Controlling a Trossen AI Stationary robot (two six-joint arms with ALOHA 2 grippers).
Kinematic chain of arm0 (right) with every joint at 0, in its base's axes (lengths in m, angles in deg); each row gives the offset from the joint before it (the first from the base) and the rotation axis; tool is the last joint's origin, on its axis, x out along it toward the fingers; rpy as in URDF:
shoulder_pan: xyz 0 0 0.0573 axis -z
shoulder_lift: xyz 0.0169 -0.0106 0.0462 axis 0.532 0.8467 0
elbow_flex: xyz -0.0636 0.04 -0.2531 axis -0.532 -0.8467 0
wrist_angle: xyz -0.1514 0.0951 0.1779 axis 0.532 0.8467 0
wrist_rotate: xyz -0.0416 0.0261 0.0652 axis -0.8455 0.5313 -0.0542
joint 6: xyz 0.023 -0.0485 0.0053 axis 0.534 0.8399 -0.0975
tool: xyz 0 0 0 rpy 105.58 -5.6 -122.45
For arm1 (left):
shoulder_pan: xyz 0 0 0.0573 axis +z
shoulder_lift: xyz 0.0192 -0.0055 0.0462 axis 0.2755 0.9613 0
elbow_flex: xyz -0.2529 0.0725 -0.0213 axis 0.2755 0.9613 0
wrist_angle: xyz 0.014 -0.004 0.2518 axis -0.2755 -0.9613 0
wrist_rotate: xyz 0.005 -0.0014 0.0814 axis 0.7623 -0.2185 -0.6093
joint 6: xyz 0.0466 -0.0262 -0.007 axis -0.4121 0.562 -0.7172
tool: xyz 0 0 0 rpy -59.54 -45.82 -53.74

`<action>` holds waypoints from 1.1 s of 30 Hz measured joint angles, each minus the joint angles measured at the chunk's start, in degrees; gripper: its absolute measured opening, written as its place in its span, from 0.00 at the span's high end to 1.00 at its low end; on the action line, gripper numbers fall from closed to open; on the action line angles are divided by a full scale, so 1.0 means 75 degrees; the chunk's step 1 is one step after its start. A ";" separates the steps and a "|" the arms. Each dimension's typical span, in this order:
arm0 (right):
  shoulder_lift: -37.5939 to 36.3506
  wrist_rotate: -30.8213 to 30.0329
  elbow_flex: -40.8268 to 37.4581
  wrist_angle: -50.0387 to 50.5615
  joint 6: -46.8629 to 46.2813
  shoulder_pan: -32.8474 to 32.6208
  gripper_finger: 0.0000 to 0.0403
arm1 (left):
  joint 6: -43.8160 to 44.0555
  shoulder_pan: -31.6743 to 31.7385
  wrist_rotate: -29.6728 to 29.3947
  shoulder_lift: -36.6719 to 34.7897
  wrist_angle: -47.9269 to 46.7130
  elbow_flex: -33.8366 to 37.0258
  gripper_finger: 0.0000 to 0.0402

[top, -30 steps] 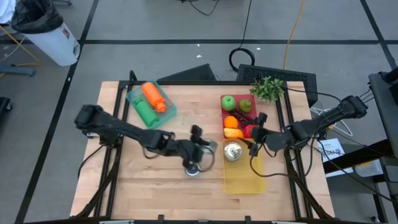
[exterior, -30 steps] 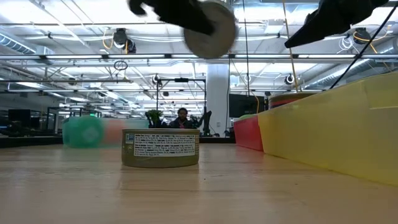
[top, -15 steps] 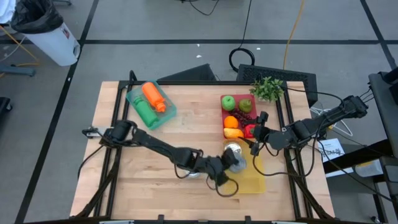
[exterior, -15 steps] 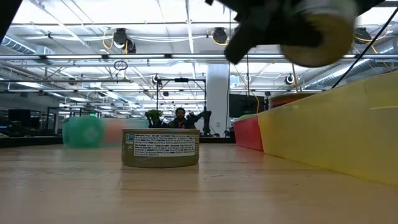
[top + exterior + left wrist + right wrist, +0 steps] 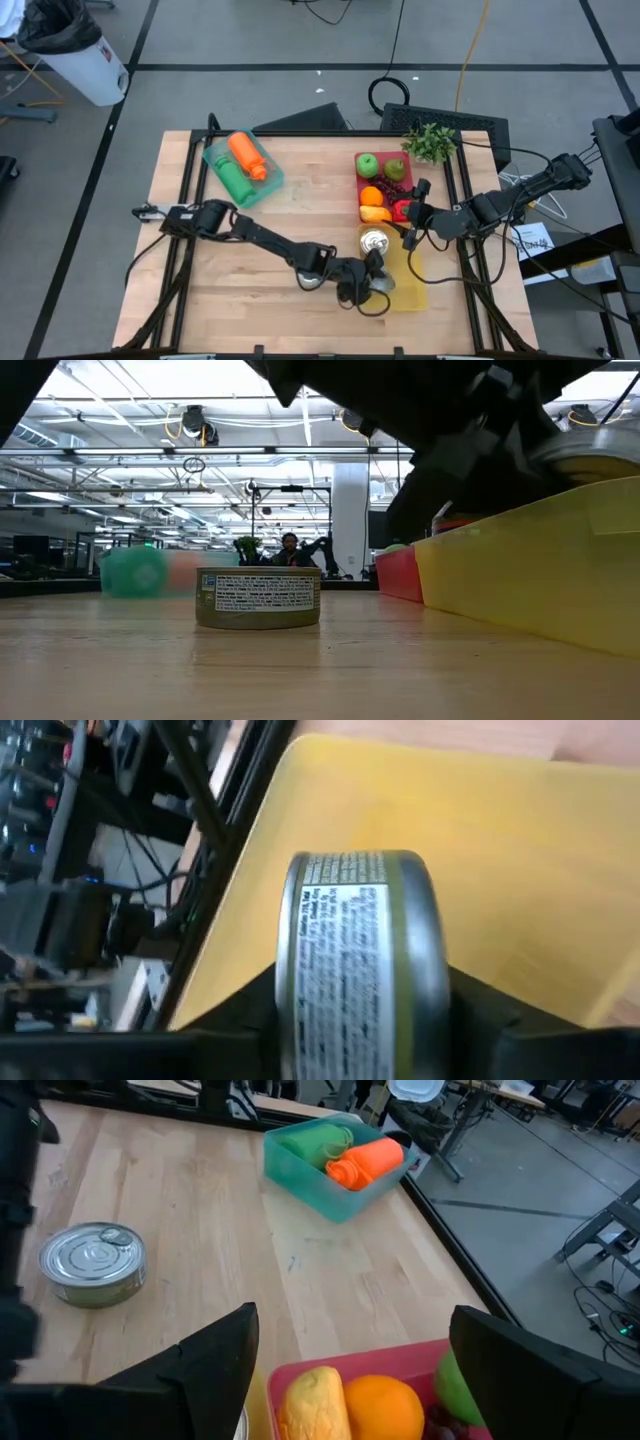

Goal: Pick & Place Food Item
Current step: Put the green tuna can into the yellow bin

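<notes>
can over the yellow bin, being let go

left gripper [image 5: 372, 292] is opening, letting go of a can [image 5: 355, 960], can lying on edge between the fingers. in the left wrist view the floor of the yellow bin [image 5: 408, 292] sits right beyond the can, so the load is already inside the bin's outline, near end. another can [image 5: 374, 241] is already in the bin, farther from the gripper toward the red bin [image 5: 363, 172] of fruit. a third can [image 5: 258, 598] sits on the table [image 5: 200, 280] behind the gripper, mostly hidden under the arm in the high view.

my call: it looks well above the bin floor in the low view. a can on edge will likely roll. keep clear of the bin wall and the can already there.

right gripper [image 5: 350, 1370] waits beside the red bin, fingers spread apart, empty.
</notes>
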 joint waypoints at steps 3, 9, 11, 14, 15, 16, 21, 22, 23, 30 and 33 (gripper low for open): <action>0.0000 0.0002 0.0000 0.0002 -0.0010 0.0000 0.23 | 0.0409 0.0101 0.0002 -0.0010 0.0082 0.0000 0.46; 0.0003 0.0002 0.0000 0.0003 -0.0015 0.0000 0.23 | 0.0804 0.0277 0.0010 -0.0025 0.0099 0.0000 0.34; 0.0003 0.0002 0.0000 0.0003 -0.0015 0.0000 0.23 | 0.0985 0.0291 0.0006 -0.0028 0.0103 0.0000 0.32; 0.0003 0.0049 0.0000 0.0006 -0.0015 0.0000 0.23 | 0.1184 0.0290 0.0008 -0.0028 0.0073 0.0000 0.32; 0.0003 0.0170 0.0000 0.0006 -0.0015 0.0000 0.23 | 0.1216 0.0289 0.0007 -0.0028 0.0076 0.0000 0.32; 0.0003 0.0272 0.0000 0.0004 -0.0031 0.0000 0.23 | 0.1284 0.0284 0.0000 -0.0028 0.0087 0.0000 0.32; 0.0000 0.0950 0.0000 -0.0046 -0.0263 -0.0003 0.23 | 0.2200 0.0213 -0.0933 -0.0234 0.0065 0.0000 0.36; 0.0003 0.1144 0.0000 -0.0046 -0.0279 -0.0003 0.23 | 0.2462 0.0203 -0.1205 -0.0343 0.0042 0.0000 0.37; 0.0003 0.1367 0.0000 -0.0045 -0.0314 -0.0005 0.23 | 0.2673 0.0203 -0.1404 -0.0486 0.0023 0.0000 0.38; 0.0029 0.1963 0.0000 -0.0061 -0.1007 -0.0464 0.23 | 0.3945 0.0378 -0.0646 -0.1476 -0.1580 -0.0003 0.40; 0.0209 0.1972 0.0000 0.0027 -0.1380 -0.0866 0.23 | 0.4586 0.0613 -0.0123 -0.1591 -0.2349 -0.0002 0.40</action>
